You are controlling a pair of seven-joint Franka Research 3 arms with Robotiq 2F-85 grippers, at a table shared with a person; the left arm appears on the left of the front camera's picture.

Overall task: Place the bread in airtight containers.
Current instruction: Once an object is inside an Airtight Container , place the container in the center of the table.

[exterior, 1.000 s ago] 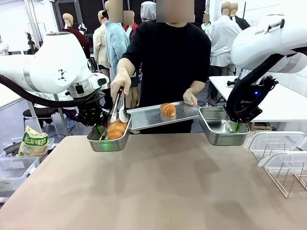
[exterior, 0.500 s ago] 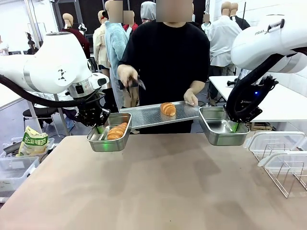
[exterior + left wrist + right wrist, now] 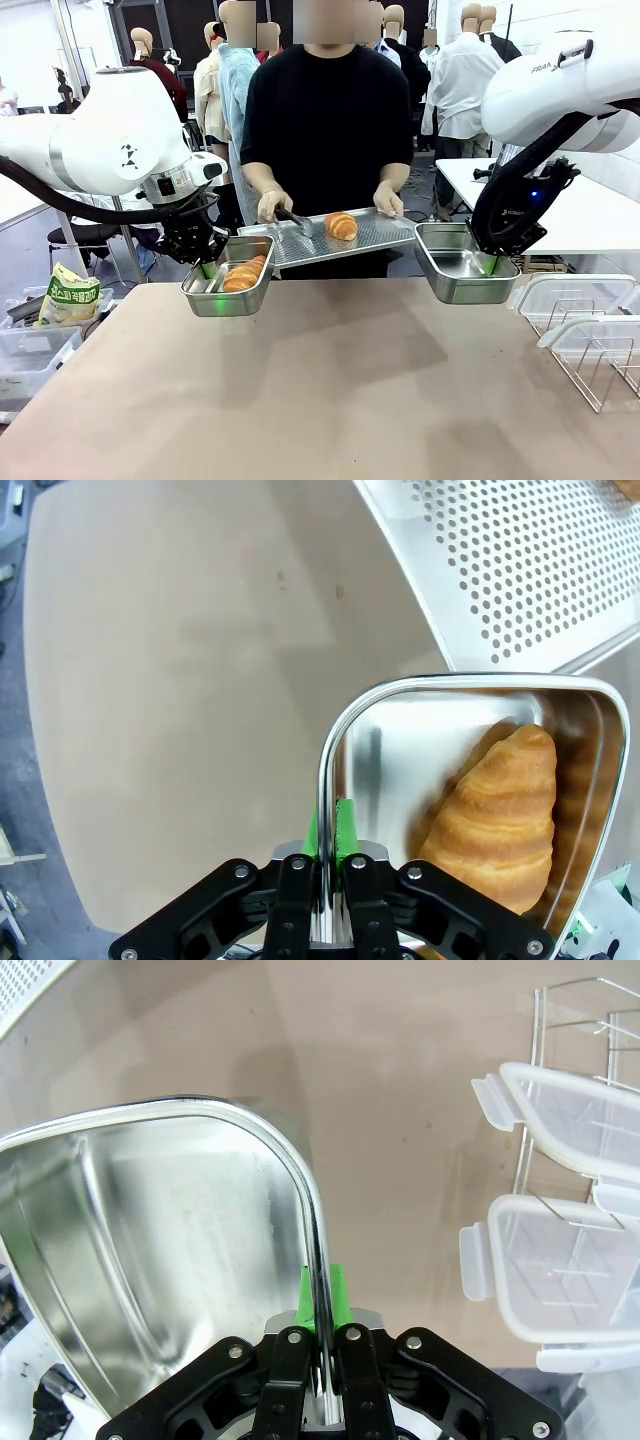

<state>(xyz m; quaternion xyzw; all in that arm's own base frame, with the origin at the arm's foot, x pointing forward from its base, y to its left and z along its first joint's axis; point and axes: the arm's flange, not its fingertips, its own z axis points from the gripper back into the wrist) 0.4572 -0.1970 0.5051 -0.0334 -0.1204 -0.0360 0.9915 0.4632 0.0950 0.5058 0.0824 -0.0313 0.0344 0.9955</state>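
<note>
A golden roll (image 3: 243, 276) lies in the left tin (image 3: 225, 304); a second roll (image 3: 341, 226) on the perforated tray.

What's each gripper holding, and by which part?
Left gripper pinches the side wall of the left tin, croissant inside; right gripper pinches the side wall of the empty right tin.

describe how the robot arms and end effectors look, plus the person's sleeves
The left arm and right arm are rounded white shells; a black cable runs under the left. The left end effector and right end effector are black with green pads. The person wears a black short-sleeved shirt.
</note>
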